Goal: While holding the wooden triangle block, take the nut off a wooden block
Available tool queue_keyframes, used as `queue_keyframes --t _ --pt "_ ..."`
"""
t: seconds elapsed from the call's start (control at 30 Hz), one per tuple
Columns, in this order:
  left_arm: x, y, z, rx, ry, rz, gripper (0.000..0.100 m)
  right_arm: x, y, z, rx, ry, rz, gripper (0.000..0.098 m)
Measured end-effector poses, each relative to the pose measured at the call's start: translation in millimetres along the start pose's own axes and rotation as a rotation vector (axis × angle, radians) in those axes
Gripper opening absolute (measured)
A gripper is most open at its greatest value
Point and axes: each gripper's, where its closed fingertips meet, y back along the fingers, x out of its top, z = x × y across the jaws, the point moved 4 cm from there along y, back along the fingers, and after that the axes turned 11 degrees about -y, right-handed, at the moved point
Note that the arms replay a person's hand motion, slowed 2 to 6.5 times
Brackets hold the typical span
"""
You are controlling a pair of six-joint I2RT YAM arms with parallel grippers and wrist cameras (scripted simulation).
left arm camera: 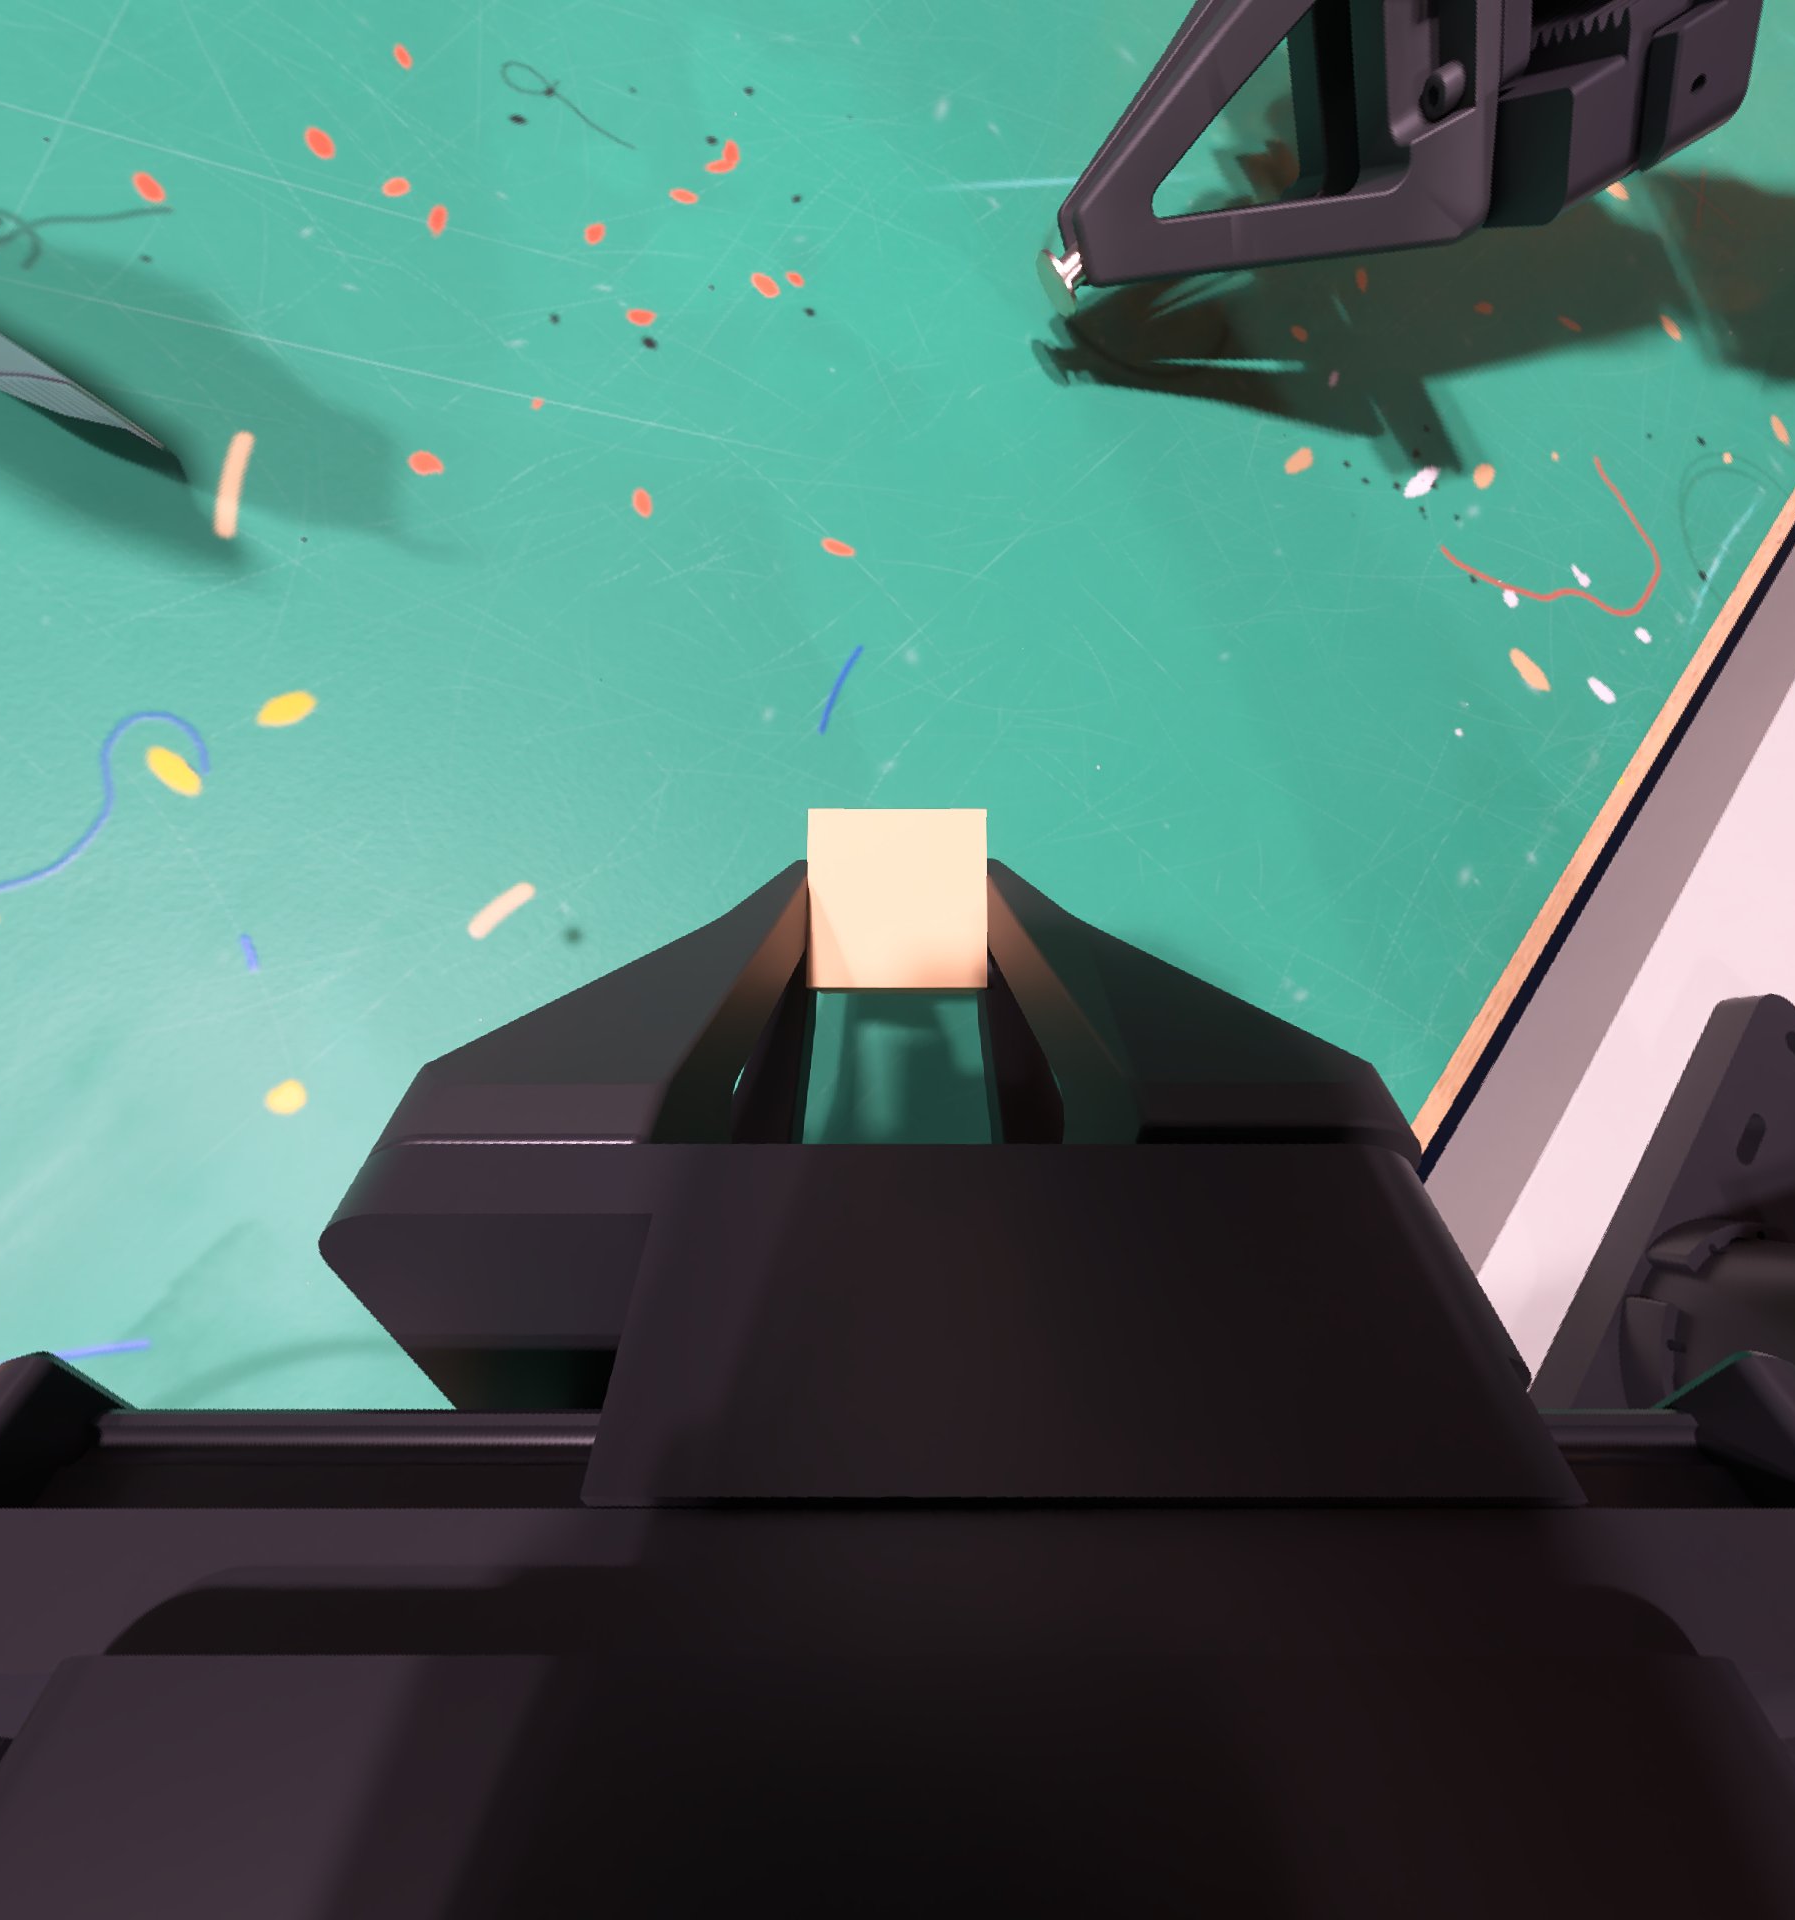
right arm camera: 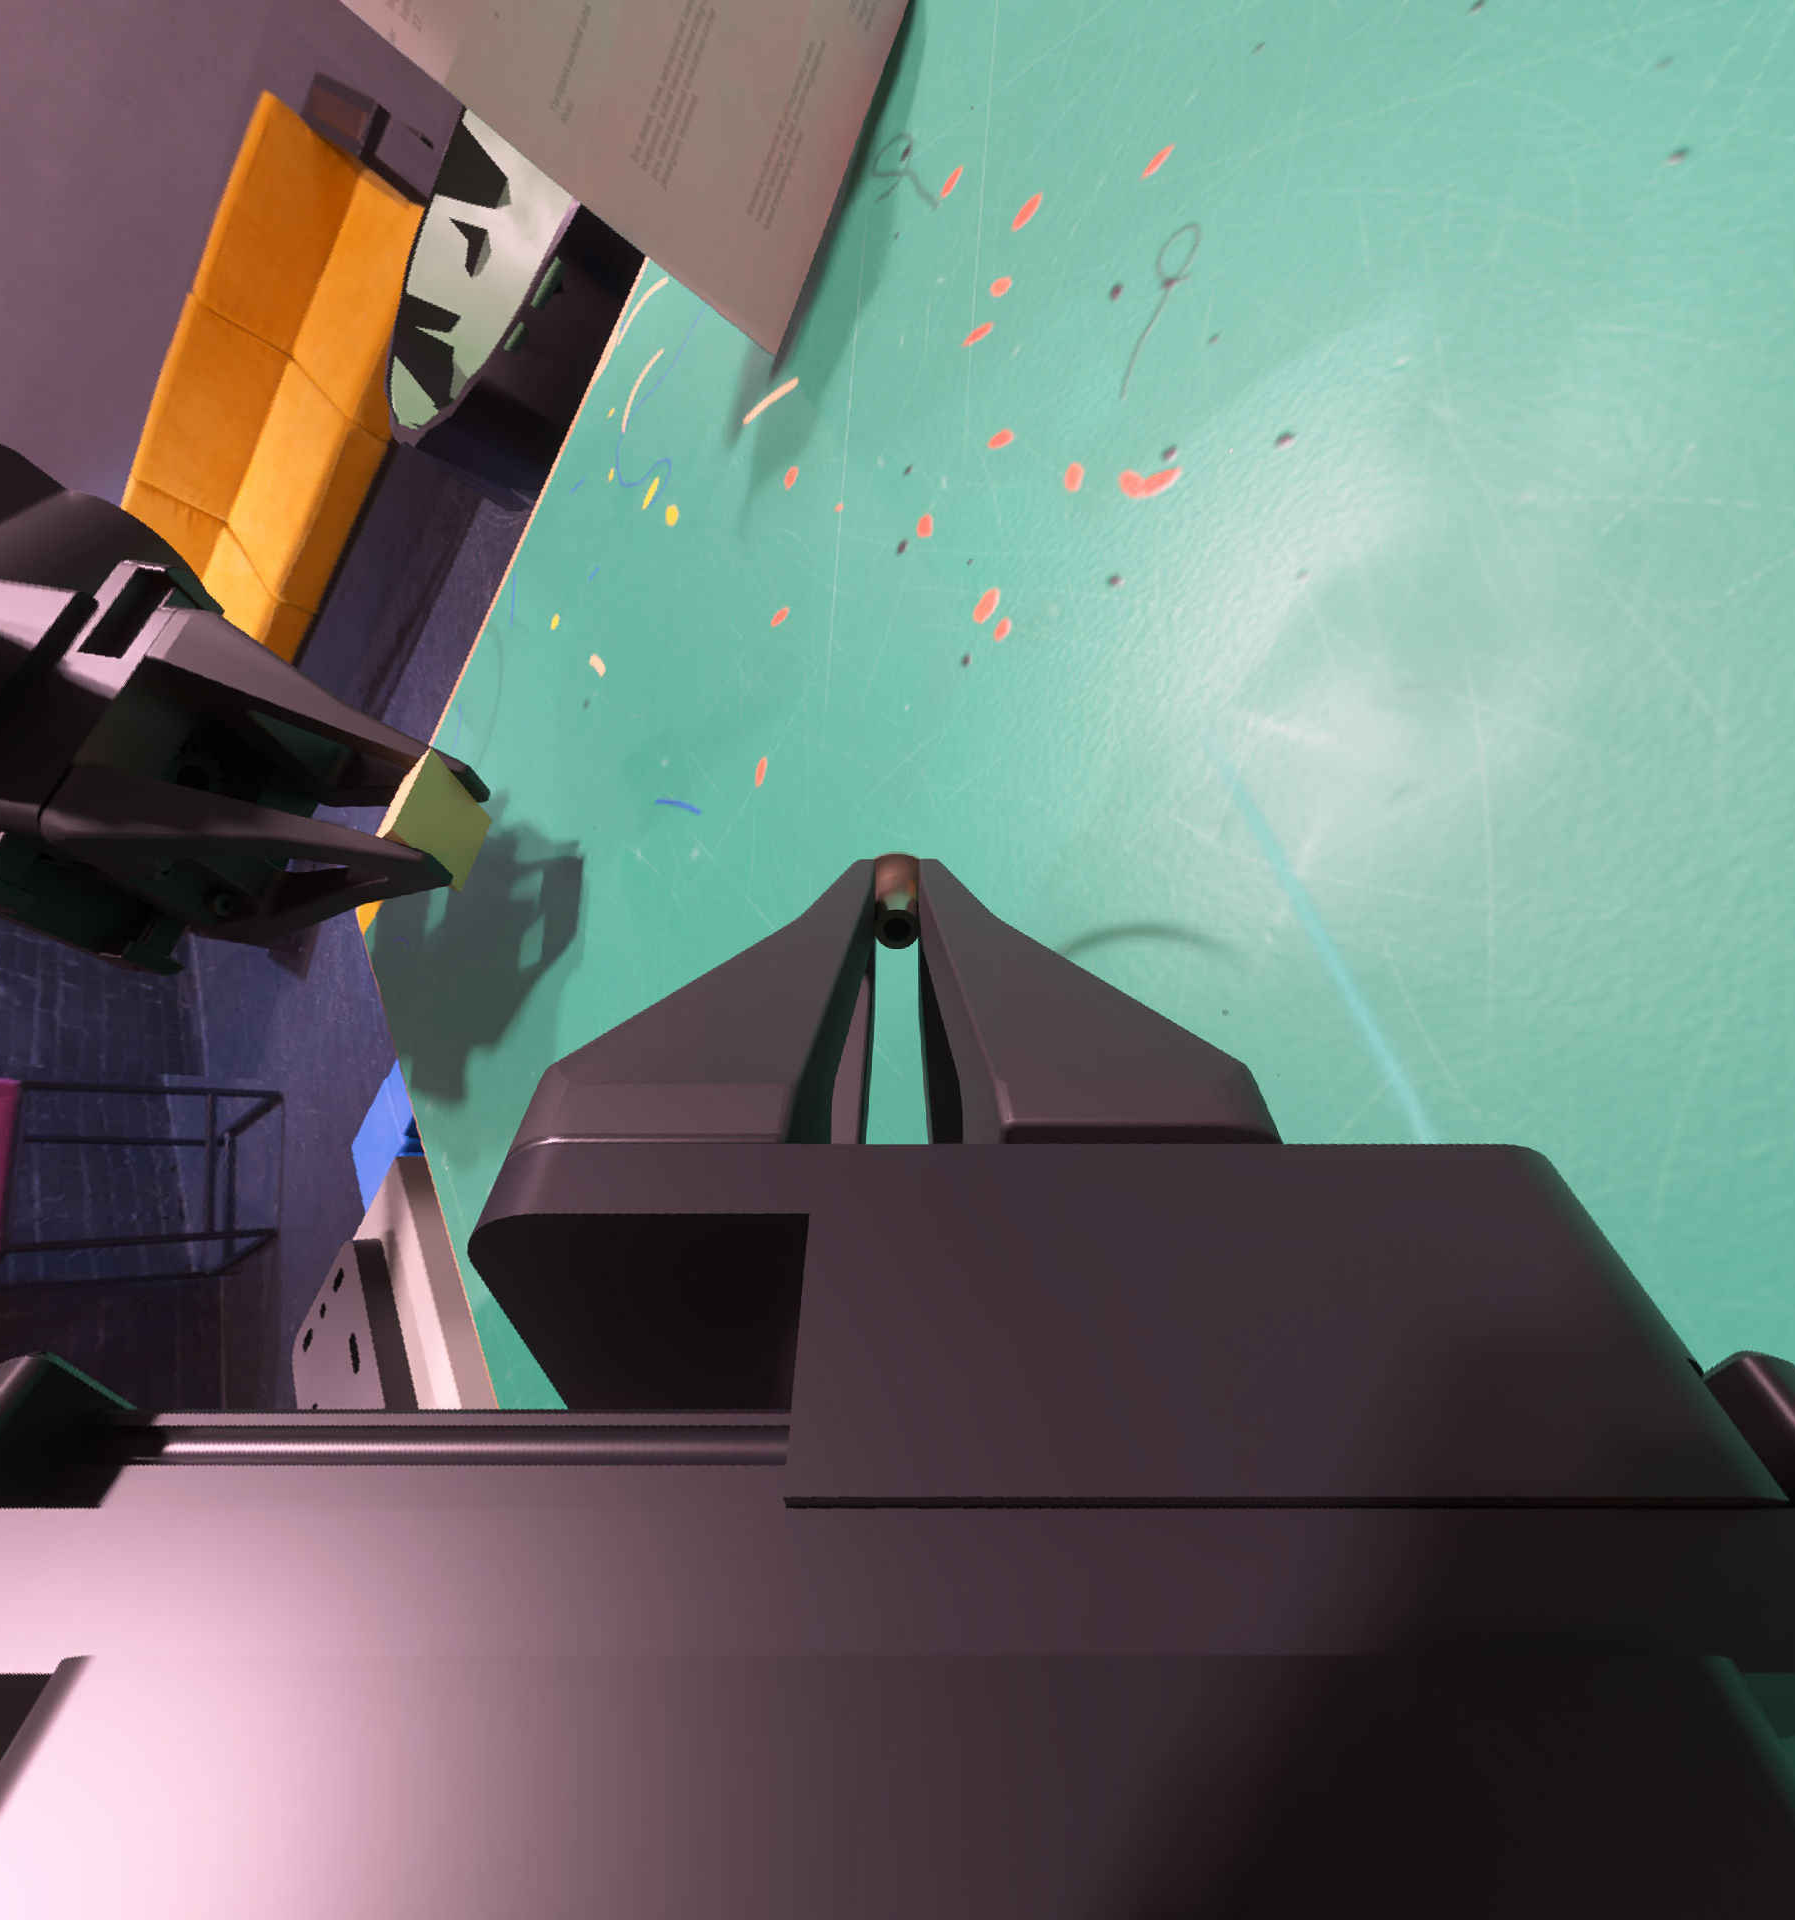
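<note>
My left gripper [left arm camera: 896, 883] is shut on a pale wooden block [left arm camera: 896, 914], held between its fingertips above the green mat [left arm camera: 664, 623]. Only one square face of the block shows here. In the right wrist view the same block [right arm camera: 446, 821] sits in the left gripper [right arm camera: 434, 831] at the left, over the table's edge. My right gripper [right arm camera: 895, 878] is shut on a small metal nut [right arm camera: 895, 914], clear of the block. It also shows in the left wrist view at the top right, where the right gripper [left arm camera: 1075, 260] holds the nut [left arm camera: 1059, 275] just above the mat.
A grey sheet of paper [right arm camera: 685, 135] lies at the mat's far side, and its corner shows in the left wrist view [left arm camera: 41, 390]. The table's wooden edge [left arm camera: 1599, 831] runs along the right. An arm mount [left arm camera: 1745, 1195] stands beyond it. An orange sofa [right arm camera: 259, 364] is off the table.
</note>
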Motion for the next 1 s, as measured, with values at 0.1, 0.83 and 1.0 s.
queue_keyframes --t 0.1,0.83,1.0 --pt "-0.5 -0.4 -0.1 -0.002 0.002 0.001 0.025 -0.1 -0.4 -0.1 -0.009 0.013 0.000 0.0069" --pt "-0.9 -0.4 1.0 -0.007 0.009 0.005 0.025 -1.6 1.2 -1.6 -0.028 0.069 -0.009 0.0069" --pt "-0.9 -0.3 1.0 -0.007 0.010 0.005 0.025 -3.1 1.7 -0.3 -0.037 0.084 -0.017 0.0069"
